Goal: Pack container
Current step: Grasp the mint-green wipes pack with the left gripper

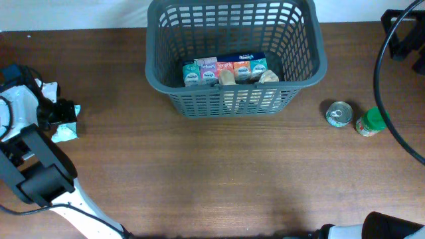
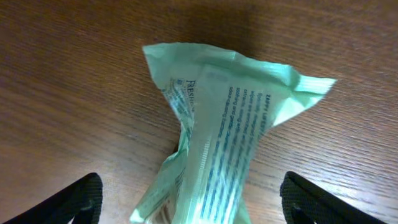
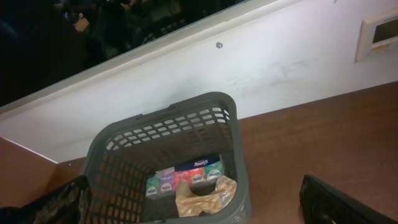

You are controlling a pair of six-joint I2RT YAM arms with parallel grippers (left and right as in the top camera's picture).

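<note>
left claw: we see it spread wide astride the green packet, no grip
right claw: wide, empty

1. The packet is laid on the table, between the left gripper's fingers.
2. The container is placed ahead of the right gripper; cartons are held inside.
3. A can and jar are set close together, beyond the container from the left gripper.
</note>
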